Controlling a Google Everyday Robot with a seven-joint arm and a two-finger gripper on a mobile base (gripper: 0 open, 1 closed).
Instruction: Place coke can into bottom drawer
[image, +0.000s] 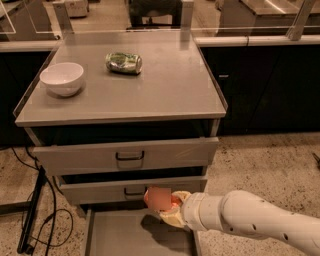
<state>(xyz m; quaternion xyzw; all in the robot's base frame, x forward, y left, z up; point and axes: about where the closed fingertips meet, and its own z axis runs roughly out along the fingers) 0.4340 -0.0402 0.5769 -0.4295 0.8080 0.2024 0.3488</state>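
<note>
The coke can (159, 198) hangs in mid-air, clamped at its right end between the cream fingers (173, 217) of the gripper (168, 206). Directly below the fingers lies the bottom drawer (117, 236), pulled open, with the can's shadow on its floor. Just behind them is the middle drawer (95, 191), its front very near the can. Far above them, on the cabinet surface (175, 85), sit a white bowl (62, 78) and a green-silver can (124, 62). Released from this height, the can may bounce or roll towards a rail. Lifting it could knock it against the middle drawer.
</note>
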